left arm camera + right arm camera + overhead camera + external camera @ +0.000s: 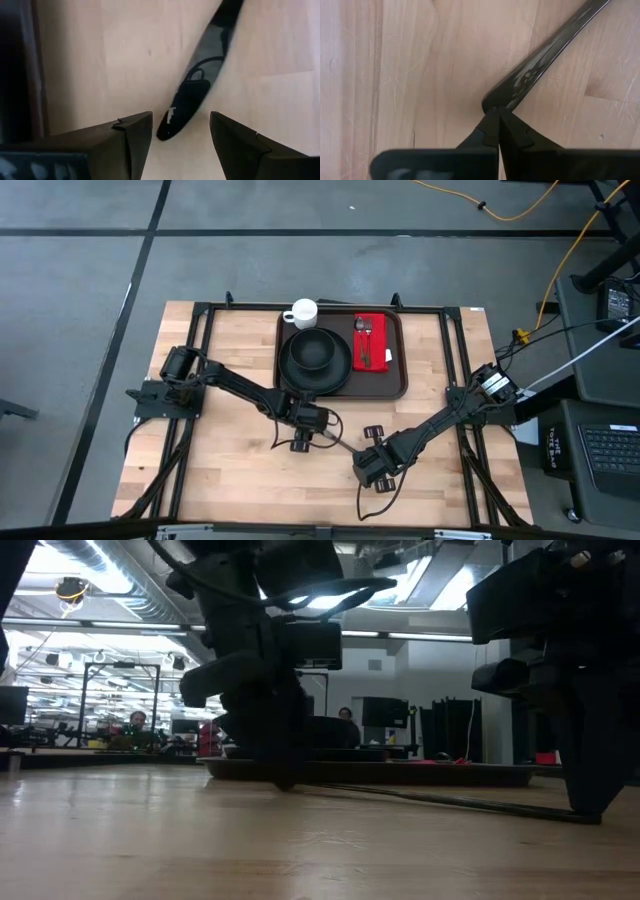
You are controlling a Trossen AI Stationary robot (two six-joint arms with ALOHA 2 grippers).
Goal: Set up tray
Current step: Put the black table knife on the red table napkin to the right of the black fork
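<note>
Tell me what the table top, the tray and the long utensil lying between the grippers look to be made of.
Table top: pale wood, apparently butcher-block; joined strips and grain show, finish matte.
Tray: dark brown, smooth with rounded corners and a raised rim; probably moulded plastic, though that is not certain.
Utensil: dark and glossy, with mirror-like reflections along it; likely polished metal, possibly shiny plastic.

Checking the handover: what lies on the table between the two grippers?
In the high view, a slim dark utensil lies on bare wood between the left gripper and the right gripper, below the tray.
</note>
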